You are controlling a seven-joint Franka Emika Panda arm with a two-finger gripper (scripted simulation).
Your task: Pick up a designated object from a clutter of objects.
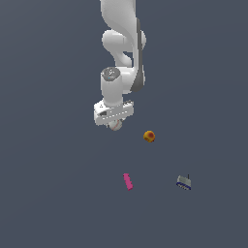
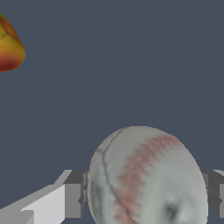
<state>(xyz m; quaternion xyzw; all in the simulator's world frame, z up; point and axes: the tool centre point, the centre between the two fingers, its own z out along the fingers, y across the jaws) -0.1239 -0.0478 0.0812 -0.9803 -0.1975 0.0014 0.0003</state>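
Note:
The white baseball (image 2: 144,175) with red stitching sits between my gripper's (image 2: 144,201) two fingers. One finger (image 2: 74,199) and the other (image 2: 215,192) both press against its sides, so the gripper is shut on it. In the exterior view the baseball (image 1: 115,125) shows just under the gripper (image 1: 115,123), only its top hidden by the hand. The orange-red ball (image 1: 149,136) lies a short way toward the exterior view's right of the gripper; it also shows in the wrist view (image 2: 8,46).
A short pink bar (image 1: 128,181) lies nearer the front. A small grey-blue block with a thin prong (image 1: 184,182) lies at the exterior view's right. The dark grey floor (image 1: 58,193) spreads all around.

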